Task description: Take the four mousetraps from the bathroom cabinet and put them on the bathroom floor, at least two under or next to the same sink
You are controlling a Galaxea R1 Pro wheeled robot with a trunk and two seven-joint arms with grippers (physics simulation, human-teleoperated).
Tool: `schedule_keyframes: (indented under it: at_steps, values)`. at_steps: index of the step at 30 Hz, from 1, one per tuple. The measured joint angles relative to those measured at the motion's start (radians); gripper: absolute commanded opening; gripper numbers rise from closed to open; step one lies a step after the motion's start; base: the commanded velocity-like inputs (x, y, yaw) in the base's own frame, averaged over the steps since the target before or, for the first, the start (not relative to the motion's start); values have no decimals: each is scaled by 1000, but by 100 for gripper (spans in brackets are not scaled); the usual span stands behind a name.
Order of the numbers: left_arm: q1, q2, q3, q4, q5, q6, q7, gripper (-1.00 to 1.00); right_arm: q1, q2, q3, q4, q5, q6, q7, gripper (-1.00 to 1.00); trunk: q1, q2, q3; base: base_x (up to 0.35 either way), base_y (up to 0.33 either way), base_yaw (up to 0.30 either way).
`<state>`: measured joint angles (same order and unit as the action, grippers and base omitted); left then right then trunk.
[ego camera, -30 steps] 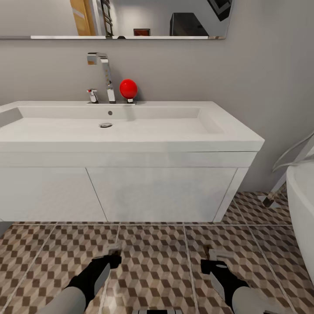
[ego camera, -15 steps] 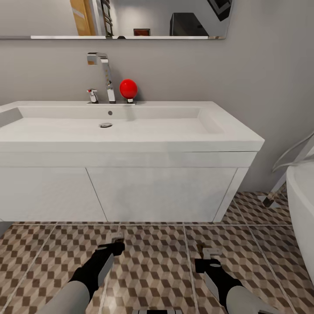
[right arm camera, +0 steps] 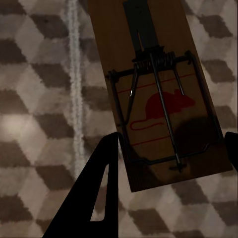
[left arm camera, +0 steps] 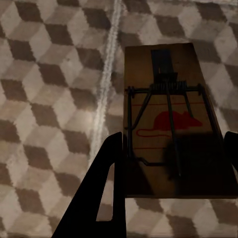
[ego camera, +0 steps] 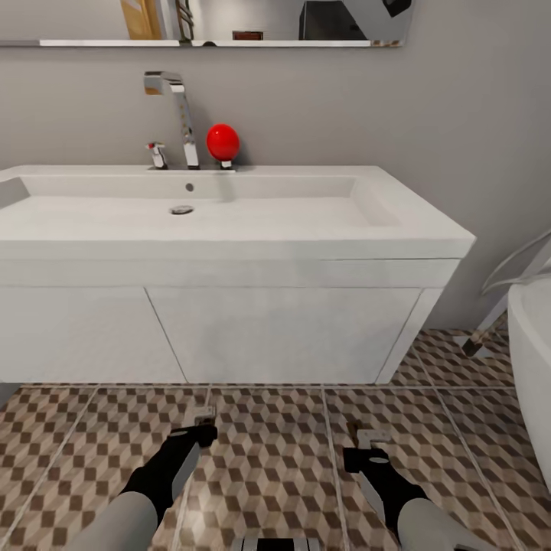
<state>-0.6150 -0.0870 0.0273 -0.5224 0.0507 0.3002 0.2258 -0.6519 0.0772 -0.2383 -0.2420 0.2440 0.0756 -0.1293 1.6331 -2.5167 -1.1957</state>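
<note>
Bathroom: white sink (ego camera: 229,229), chrome faucet (ego camera: 180,115), mirror (ego camera: 222,23), bathtub (ego camera: 532,360).

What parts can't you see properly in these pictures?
- Floor under the sink: head view, hidden by the white vanity.
- Bathtub: cut off by the head view's right edge.
- Mousetrap, near end: left wrist view, shadowed, partly behind the left gripper.
- Mousetraps in the head view: too small to read.

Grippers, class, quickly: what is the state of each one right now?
Left gripper: closed on a mousetrap.
Right gripper: closed on another mousetrap.
</note>
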Motion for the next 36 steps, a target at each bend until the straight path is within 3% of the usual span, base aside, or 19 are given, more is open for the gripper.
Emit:
schedule_keyframes:
  at_steps: [7, 11, 14, 30, 36]
  values:
    - [0, -4, -2, -41, 1, 19, -1, -100, -30, 10, -1, -112, -7, 52, -19, -100, 3, -2, -27, 0, 0, 0]
    - [0, -35, -3, -134, 1, 127, 1, -100, -57, 20, -1, -116, -9, 65, -20, -100, 5, -3, -43, 0, 0, 0]
    - [0, -42, -4, -159, -1, 160, 1, -100, -60, 21, 0, -116, -8, 66, -20, -100, 6, -3, -54, 0, 0, 0]
    - [0, -43, -5, -260, -2, 168, 5, -100, -63, 25, 1, -129, -4, 67, -19, -100, 13, -7, -116, 0, 0, 0]
    - [-1, -46, -4, -305, -1, 173, 5, -100, -63, 60, 9, -175, -3, 62, -28, -100, 16, -8, -139, 0, 0, 0]
